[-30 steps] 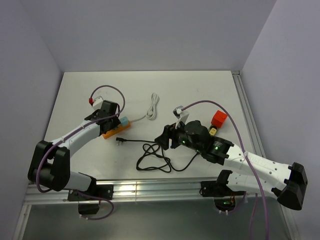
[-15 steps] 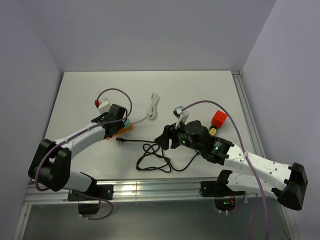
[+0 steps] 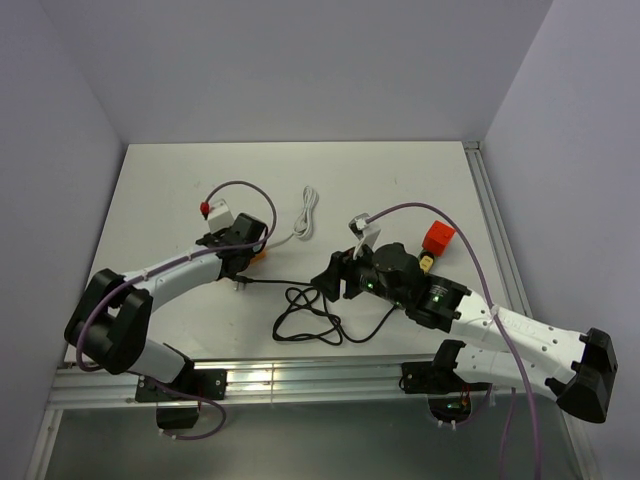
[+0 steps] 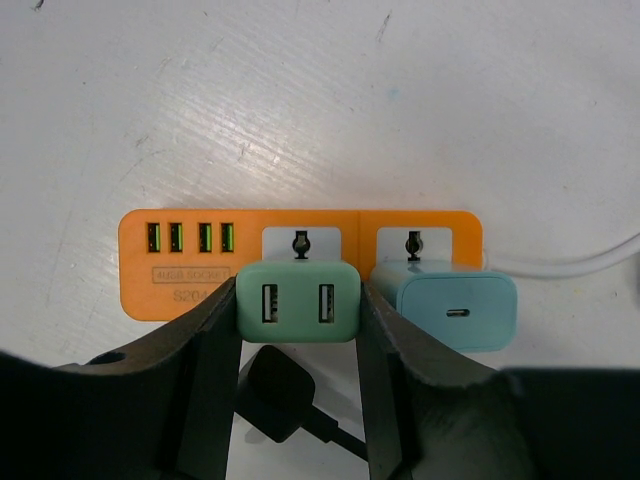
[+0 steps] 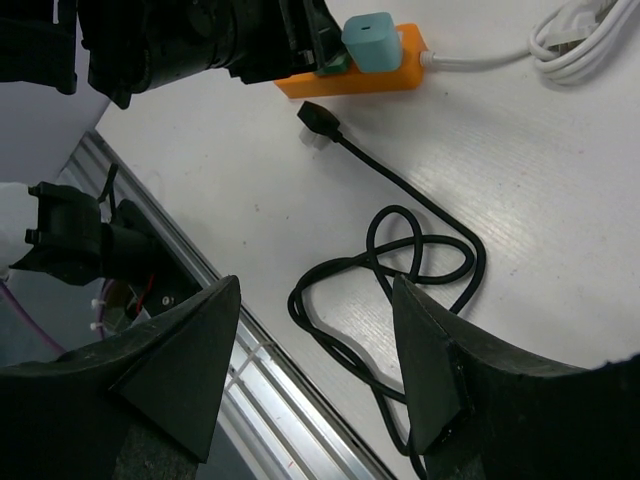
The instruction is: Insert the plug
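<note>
The right gripper [image 5: 318, 292], fingers apart and empty, hangs over a looped black cord [image 5: 420, 260]. The left gripper [image 4: 297, 322] is clamped on the mint-green USB charger plug [image 4: 297, 298]. Its ports face the wrist and its far end meets the flat orange power strip [image 4: 190, 270] at the left socket, beside a light-blue charger [image 4: 445, 308].

Both arms were built of white shells joined by bulky black joint housings. On the left arm [image 3: 170, 268] a purple cable [image 3: 240, 183] arched in a loop above the wrist, next to a small white block [image 3: 216, 212] with a red tip. The right arm [image 3: 520, 335] had a matching purple cable running along its length, and small green lights [image 3: 432, 296] glowed on its black wrist housing. The left gripper [image 4: 298, 300] had matt black, flat-sided fingers [image 4: 205, 370]. The right gripper [image 5: 318, 285] had dark grey, wedge-shaped fingers [image 5: 430, 360].
</note>
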Action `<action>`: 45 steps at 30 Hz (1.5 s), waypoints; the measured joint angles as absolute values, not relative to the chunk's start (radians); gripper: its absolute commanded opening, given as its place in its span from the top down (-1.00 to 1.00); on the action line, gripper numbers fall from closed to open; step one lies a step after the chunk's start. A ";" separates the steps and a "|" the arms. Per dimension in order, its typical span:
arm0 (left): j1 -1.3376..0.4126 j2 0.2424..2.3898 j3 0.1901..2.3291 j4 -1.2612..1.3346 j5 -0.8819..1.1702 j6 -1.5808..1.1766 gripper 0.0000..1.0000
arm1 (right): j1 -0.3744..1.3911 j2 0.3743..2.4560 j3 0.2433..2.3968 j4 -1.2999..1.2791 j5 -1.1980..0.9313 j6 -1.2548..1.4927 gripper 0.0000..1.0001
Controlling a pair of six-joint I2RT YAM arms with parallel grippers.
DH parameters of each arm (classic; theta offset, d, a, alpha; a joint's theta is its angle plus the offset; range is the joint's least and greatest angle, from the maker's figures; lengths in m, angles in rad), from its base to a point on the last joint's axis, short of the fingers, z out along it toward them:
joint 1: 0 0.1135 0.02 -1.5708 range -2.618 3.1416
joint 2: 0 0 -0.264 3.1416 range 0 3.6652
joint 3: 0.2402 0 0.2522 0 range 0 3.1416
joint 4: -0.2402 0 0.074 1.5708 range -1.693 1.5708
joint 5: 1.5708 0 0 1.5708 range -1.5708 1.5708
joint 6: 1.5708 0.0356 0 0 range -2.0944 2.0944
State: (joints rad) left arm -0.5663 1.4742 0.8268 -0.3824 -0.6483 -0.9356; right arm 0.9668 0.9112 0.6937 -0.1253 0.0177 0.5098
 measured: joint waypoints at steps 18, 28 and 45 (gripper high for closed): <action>-0.579 1.443 0.788 -0.347 -0.651 -0.948 0.99 | 0.967 0.905 0.680 -0.120 0.007 0.543 -0.49; -0.577 1.317 0.790 -0.459 -0.554 -0.944 -0.21 | 0.967 0.884 0.665 -0.119 0.046 0.558 -1.00; -0.577 0.700 0.787 -0.623 -0.392 -0.949 -0.41 | 0.966 0.867 0.657 -0.275 0.169 0.681 -1.00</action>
